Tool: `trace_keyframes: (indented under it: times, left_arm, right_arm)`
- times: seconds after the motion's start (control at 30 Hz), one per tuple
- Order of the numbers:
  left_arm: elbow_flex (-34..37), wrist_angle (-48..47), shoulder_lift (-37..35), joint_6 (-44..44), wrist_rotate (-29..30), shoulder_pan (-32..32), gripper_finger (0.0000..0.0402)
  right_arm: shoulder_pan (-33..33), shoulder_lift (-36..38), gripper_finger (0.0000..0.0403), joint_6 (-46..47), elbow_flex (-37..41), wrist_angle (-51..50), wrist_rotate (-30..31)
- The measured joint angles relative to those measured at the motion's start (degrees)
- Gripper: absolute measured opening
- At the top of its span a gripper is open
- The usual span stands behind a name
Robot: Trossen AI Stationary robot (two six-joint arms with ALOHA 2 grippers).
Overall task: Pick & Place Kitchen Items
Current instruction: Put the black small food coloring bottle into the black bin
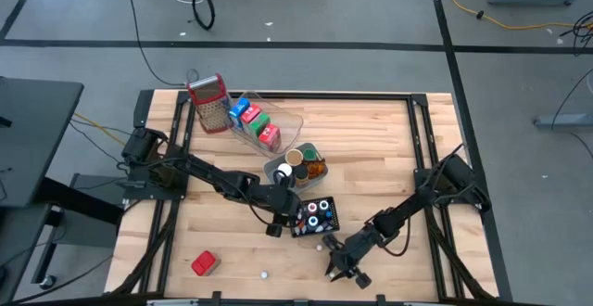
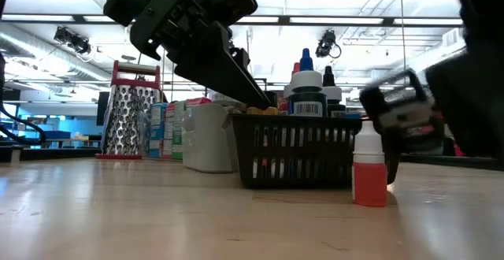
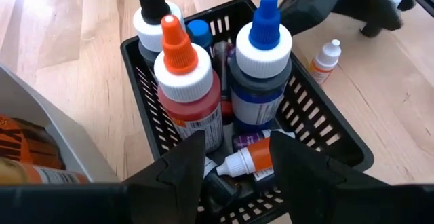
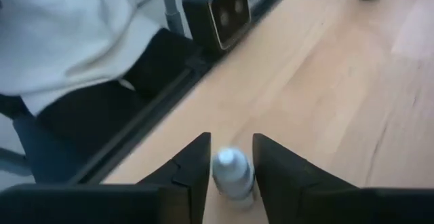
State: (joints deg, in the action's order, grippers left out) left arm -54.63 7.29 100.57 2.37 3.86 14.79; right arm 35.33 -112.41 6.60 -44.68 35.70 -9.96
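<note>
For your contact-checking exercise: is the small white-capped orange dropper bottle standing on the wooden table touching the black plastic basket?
Apart. The left wrist view shows bare wood between the small dropper bottle and the black basket.
</note>
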Motion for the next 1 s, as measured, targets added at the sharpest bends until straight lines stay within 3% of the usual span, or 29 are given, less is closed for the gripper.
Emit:
trace_keyframes:
  times: [0.2, 0.4, 0.57, 0.67, 0.83, 1.0]
  left_arm:
    - [0.0, 0.0, 0.0, 0.0, 0.0, 0.0, 0.0174]
    - [0.0, 0.1, 0.0, 0.0, 0.0, 0.0, 0.0170]
    - [0.0, 0.1, 0.0, 0.0, 0.0, 0.0, 0.0170]
    - [0.0, 0.1, 0.0, 0.0, 0.0, 0.0, 0.0168]
    - [0.0, 0.1, 0.0, -2.2, -0.1, 0.0, 0.0167]
    - [0.0, 0.0, 0.0, -5.0, -2.4, 0.0, 0.0167]
  right_arm:
    - [0.0, 0.1, 0.0064, -1.2, -0.1, 0.1, -0.2]
    - [0.0, 2.5, 0.0063, 0.4, 0.1, -1.0, -0.1]
    - [-0.5, 9.1, 0.0063, -1.0, 0.1, -1.0, 2.4]
    - [-0.7, 15.0, 0.0069, -7.0, 0.0, -4.4, 8.5]
    - [-1.4, 21.7, 0.0073, -11.4, 0.0, -16.1, 27.9]
    - [-3.7, 20.1, 0.0075, -4.9, 0.0, -25.1, 29.2]
